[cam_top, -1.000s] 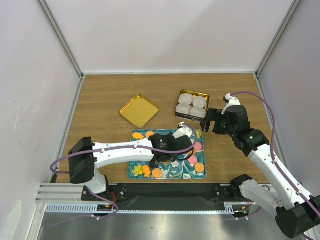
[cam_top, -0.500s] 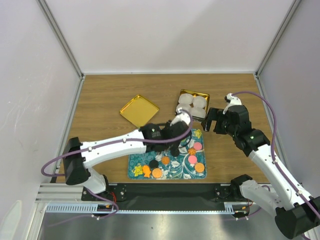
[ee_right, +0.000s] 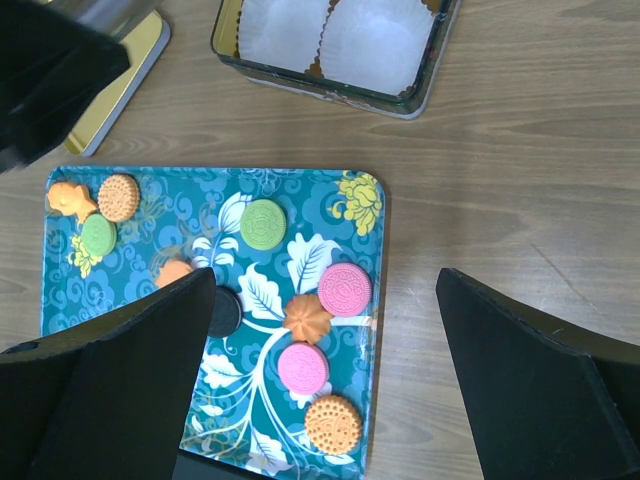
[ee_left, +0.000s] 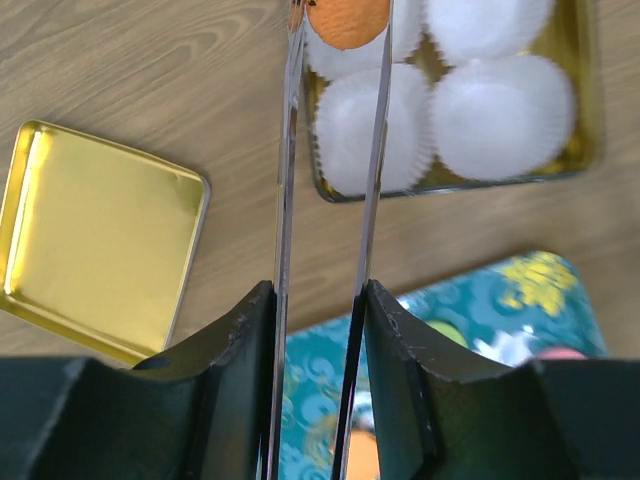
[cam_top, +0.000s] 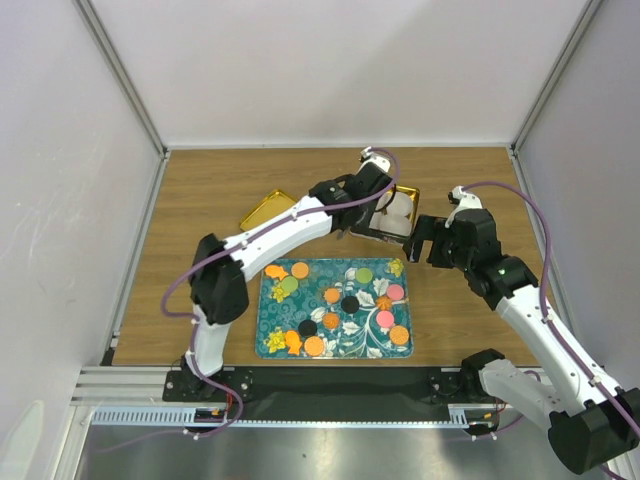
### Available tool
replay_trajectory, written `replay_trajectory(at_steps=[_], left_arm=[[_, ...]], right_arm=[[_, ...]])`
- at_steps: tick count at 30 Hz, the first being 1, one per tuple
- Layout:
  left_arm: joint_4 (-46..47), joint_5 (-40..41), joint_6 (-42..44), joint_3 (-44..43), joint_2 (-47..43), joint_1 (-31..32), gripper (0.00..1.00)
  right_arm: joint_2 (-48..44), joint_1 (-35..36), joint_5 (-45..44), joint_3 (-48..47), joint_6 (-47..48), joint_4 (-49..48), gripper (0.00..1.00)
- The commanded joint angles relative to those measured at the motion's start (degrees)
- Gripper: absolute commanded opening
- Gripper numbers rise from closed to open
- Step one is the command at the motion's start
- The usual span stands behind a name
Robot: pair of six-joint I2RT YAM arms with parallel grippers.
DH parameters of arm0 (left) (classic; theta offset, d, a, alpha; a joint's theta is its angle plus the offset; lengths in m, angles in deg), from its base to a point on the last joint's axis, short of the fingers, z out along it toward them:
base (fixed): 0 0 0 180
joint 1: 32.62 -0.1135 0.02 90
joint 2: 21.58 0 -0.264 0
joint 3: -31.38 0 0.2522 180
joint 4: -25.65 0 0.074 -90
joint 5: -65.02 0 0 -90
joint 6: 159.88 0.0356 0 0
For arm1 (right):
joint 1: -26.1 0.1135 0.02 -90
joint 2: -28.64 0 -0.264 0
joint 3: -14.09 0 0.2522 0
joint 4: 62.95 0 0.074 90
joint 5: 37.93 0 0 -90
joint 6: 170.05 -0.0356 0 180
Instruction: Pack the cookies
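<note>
My left gripper (cam_top: 372, 186) (ee_left: 320, 295) is shut on thin metal tongs (ee_left: 372, 150), and their tips pinch an orange cookie (ee_left: 346, 18) above the gold tin (ee_left: 455, 184) of white paper cups (ee_left: 502, 115). Several orange, green, pink and black cookies lie on the teal flowered tray (cam_top: 275, 322), among them a green one (ee_right: 263, 224), a pink one (ee_right: 345, 288) and a black one (ee_right: 222, 312). My right gripper (cam_top: 427, 240) (ee_right: 320, 380) is open and empty, hovering over the tray's right edge (ee_right: 378, 300).
The tin's gold lid (cam_top: 262, 210) (ee_left: 90, 250) lies upside down left of the tin. The tin (cam_top: 400, 215) is partly hidden by my left arm in the top view. White walls enclose the wooden table (cam_top: 200, 190).
My left arm has swung from the teal tray up and back to the gold tin, carrying the orange cookie in the tongs. The right arm has not moved.
</note>
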Motion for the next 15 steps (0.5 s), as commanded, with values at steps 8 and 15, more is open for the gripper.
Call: replay_trajectory(at_steps=[8,15], left_arm=[[0.9,-1.9,4.8,-6.8,4.8,-2.2,0.45],[1.5,-2.0,5.5,-8.8,8.3,-2.7,0.45]], right_arm=[[0.0,-0.4,-0.1,-2.1,1.2,-0.1,1.0],[0.2,-0.5,-0.3,-1.3,1.4,-0.3,1.0]])
